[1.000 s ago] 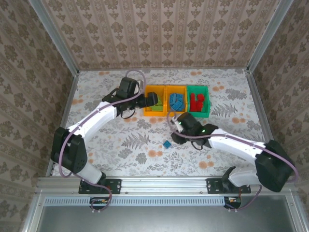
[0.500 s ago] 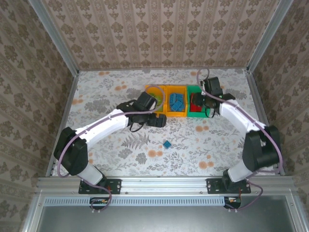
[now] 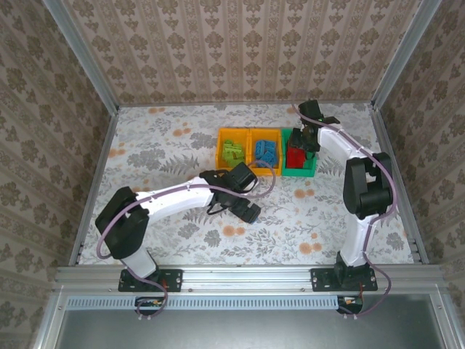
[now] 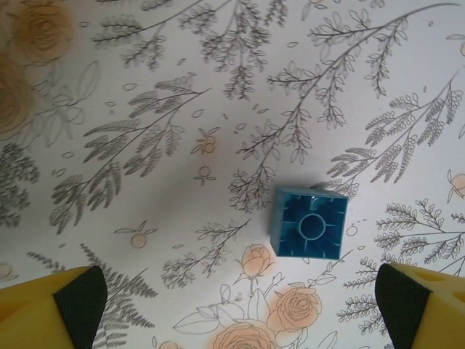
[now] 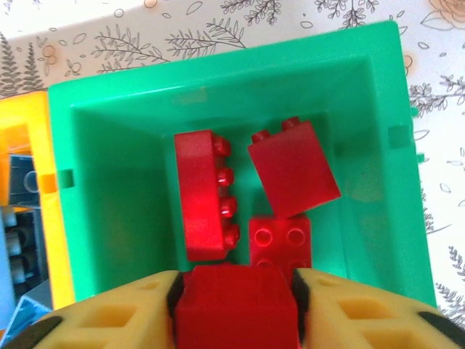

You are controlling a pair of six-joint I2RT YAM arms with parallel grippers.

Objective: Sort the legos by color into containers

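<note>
Bright, even light falls from above, leaving only faint soft shadows under the arms (image 3: 174, 198). The blue brick (image 4: 309, 222) is sharp in the left wrist view (a pale grey shadow lies to its left), while the left gripper's fingers (image 4: 51, 313) blur. The closest red brick (image 5: 236, 305) is soft; the green bin (image 5: 109, 182) carries a mild sheen.

Three bins are counted: two orange-yellow bins (image 3: 221, 153) and one green bin (image 3: 298, 173). Four red bricks (image 5: 207, 193) and one loose blue brick (image 4: 309, 231) are counted.
</note>
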